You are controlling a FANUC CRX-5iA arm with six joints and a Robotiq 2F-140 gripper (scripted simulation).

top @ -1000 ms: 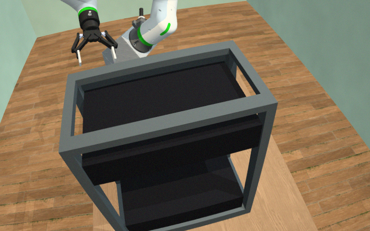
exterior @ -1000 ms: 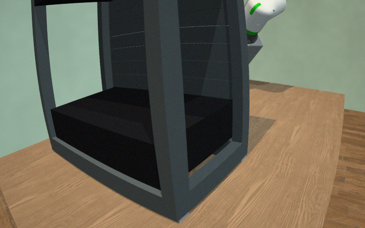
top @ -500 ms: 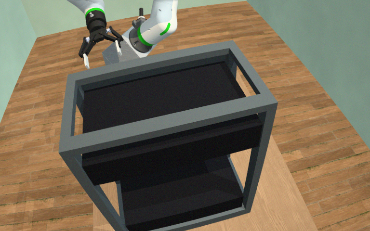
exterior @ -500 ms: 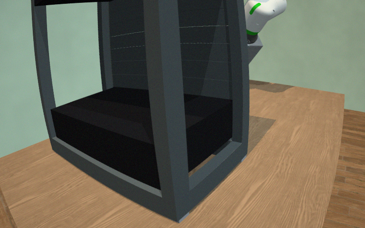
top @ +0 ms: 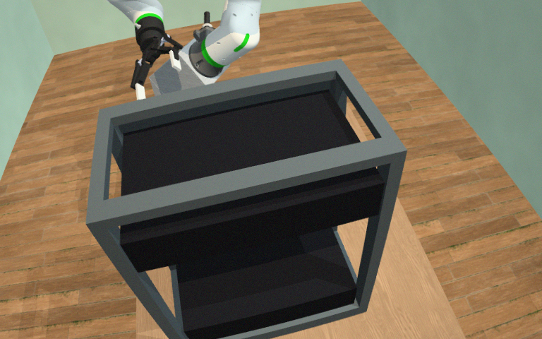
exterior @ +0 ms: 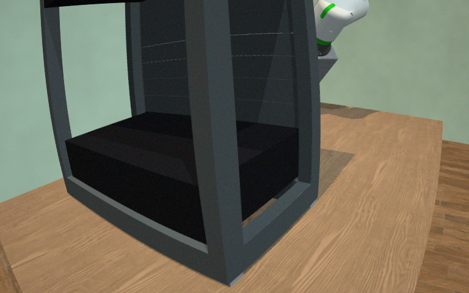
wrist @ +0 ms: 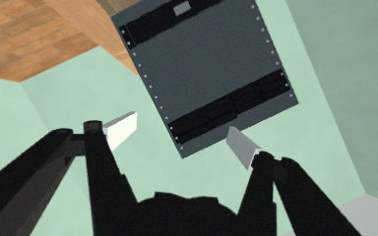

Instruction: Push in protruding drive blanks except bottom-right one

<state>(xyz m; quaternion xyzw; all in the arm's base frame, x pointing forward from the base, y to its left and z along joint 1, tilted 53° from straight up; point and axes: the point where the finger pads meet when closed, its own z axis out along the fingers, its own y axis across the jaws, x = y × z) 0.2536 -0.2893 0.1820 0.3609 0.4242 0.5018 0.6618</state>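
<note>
My pincer (top: 158, 80) (wrist: 183, 127) is spread wide beyond the rack (top: 255, 176) (exterior: 219, 138) (wrist: 207, 74); beneath the rack is a wooden surface (exterior: 373, 193), behind it green walls (exterior: 397, 69).

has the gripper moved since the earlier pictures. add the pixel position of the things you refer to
Yes. In the top view the gripper (top: 157, 75) (wrist: 183, 127) has shifted rightward in the picture, judged against the rack (top: 248, 174) (exterior: 215, 138) (wrist: 184, 151), and turned.
</note>
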